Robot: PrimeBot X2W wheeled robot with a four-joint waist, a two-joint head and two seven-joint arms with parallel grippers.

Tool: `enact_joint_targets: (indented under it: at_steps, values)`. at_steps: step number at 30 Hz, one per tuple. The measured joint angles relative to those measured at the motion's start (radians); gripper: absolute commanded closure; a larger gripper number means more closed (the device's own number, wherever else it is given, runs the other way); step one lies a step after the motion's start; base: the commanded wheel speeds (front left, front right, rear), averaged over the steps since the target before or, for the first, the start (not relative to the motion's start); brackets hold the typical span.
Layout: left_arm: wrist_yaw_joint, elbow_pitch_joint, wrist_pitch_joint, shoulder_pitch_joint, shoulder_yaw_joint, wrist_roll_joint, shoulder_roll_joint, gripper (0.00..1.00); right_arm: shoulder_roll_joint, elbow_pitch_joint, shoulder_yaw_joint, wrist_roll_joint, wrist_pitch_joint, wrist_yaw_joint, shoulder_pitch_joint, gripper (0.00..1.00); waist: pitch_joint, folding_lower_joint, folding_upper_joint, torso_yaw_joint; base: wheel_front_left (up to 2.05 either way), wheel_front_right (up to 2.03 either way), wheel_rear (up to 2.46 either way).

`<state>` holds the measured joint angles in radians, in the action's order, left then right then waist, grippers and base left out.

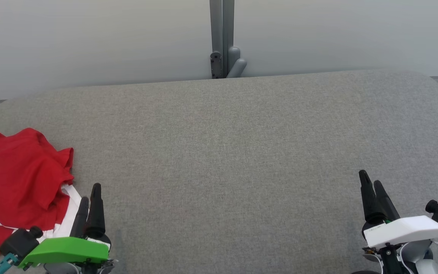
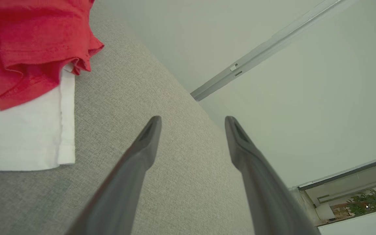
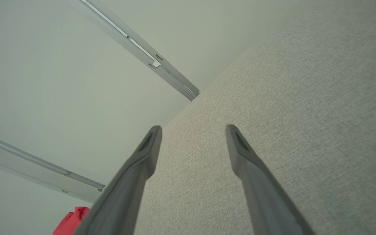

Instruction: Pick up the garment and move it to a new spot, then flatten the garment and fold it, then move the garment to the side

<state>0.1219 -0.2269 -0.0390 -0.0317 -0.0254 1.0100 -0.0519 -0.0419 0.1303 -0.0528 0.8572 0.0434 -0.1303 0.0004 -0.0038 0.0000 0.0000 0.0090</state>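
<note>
A crumpled garment (image 1: 13,179) of soft red knit with a white hemmed panel lies at the left near corner of the table (image 1: 222,152), cut off by the head view's left edge. The table's grey woven cover has rounded corners and broad open room. The left claw (image 1: 90,193) hovers just beside the garment, wide and empty. The right claw (image 1: 370,179), well apart, is also wide and empty.

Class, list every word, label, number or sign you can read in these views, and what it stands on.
No text can be read.
A tiny dark mark on the white housing of the right end effector: too small to read.
The garment and the grey surface show no print.
</note>
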Motion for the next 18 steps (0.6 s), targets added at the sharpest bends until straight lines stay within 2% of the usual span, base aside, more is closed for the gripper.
enact_joint_targets:
  at_steps: [18]
  values:
    - [0.002, 0.016, -0.059, 0.001, 0.031, -0.276, -0.027, 0.00, -0.001, 0.006, 0.007, -0.279, 0.057, 0.000, 0.016, 0.00, -0.002, 0.0000, 0.0000, 0.001, 0.00, 0.00, 0.00]
